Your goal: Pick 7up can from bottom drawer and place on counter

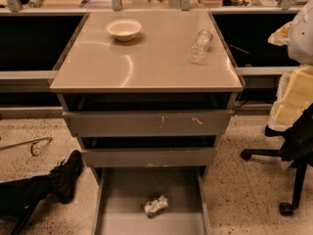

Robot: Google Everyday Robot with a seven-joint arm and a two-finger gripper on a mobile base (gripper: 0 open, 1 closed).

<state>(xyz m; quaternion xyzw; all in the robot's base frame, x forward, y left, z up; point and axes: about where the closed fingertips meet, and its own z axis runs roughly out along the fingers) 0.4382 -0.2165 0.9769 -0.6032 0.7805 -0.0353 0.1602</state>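
The 7up can (156, 205), silver-grey and crumpled, lies on its side on the floor of the bottom drawer (122, 192). The drawer is pulled out toward me at the foot of the grey cabinet, and the can sits near its middle, slightly right. The glossy beige counter (146, 62) tops the cabinet above it. My gripper is partly in view. It shows as a white bulky shape (303, 31) at the right edge, well away from the can.
A white bowl (123, 29) and a clear plastic bottle (200, 45) on its side rest on the counter's far part. Two scratched drawer fronts (146, 124) sit above the open drawer. A black shoe and leg (63, 177) lie left; a chair base (293, 180) stands right.
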